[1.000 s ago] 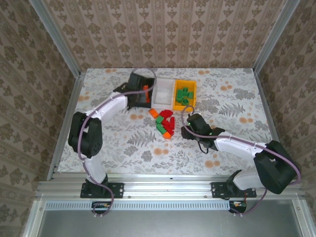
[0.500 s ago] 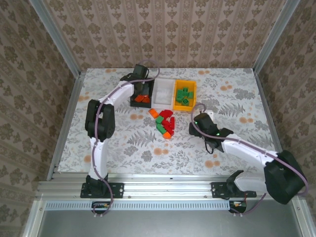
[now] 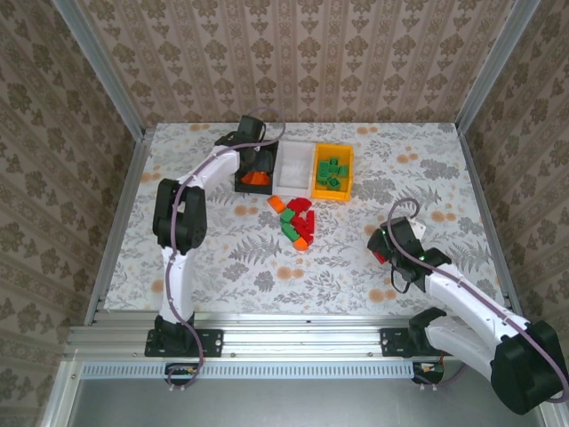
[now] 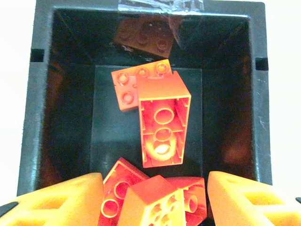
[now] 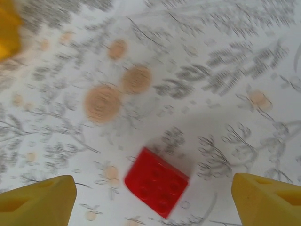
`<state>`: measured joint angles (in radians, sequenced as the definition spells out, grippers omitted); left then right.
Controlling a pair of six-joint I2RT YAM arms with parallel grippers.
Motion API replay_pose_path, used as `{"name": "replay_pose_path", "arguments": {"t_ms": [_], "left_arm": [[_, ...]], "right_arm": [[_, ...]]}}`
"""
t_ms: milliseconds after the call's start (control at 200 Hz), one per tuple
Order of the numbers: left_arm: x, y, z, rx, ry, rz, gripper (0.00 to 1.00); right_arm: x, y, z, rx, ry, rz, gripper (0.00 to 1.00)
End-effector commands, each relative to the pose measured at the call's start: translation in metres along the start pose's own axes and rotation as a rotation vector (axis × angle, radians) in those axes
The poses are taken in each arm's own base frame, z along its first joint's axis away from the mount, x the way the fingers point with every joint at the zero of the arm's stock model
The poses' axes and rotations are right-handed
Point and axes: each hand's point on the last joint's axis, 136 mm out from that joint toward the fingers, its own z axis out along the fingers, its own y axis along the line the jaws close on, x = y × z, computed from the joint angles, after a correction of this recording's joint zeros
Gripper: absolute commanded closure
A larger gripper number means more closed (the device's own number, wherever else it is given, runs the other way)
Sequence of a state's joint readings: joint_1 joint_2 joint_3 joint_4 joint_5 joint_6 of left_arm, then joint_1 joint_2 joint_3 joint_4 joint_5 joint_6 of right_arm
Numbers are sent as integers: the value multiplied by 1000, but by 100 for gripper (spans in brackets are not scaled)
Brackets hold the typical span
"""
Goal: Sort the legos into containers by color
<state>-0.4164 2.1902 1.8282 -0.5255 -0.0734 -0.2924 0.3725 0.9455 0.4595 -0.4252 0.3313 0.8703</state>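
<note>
Left arm [image 3: 207,174] outstretched, right arm [image 3: 458,298] bent; jaws parted.

table: we see a floral-print top [image 3: 222,258] | far centre: black bin [image 4: 33,117], white bin [image 3: 293,165], yellow-orange bin [image 3: 348,178] in a row | mid: loose pile of red/green/orange legos [image 3: 298,222] | near right: lone red brick [image 5: 156,182], studs up

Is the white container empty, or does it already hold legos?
Empty: seen from above, the white container has a bare floor, with no brick inside.
</note>
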Motion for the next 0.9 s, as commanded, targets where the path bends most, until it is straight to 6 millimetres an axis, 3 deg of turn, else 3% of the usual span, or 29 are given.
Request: {"name": "replay_pose_path", "arguments": {"t_ms": [0,155,210,230,320,460,585,710,835,895], "left_arm": [[-9,-7,-31,58,-48,-24,38],[11,-21,-74,133,-108,-62,36],[23,-18,-83,136,-115,-73,35],[33,-31,-87,153,-107,-53,35],[57,-38,-98,166,-91,-34,35],[87,-37,-111,149,-67,-11,35],[101,-34,-125,151,-76,-8,35],[108,-26,-136,131,-87,-3,35],[112,-25,-145,136,-90,5,35],[114,-25,-148,138,-96,-1,35]], "right_arm": [[19,-11,7,31,66,90,17],[32,-5,21,11,115,82,21],[32,7,27,-34,123,66,22],[32,9,28,-35,126,61,22],[38,29,34,-116,162,41,21],[51,62,32,-169,197,-4,23],[58,99,25,-250,196,-58,22],[56,121,23,-299,220,-148,23],[64,133,9,-386,278,-157,24],[58,119,5,-317,256,-191,25]]}}
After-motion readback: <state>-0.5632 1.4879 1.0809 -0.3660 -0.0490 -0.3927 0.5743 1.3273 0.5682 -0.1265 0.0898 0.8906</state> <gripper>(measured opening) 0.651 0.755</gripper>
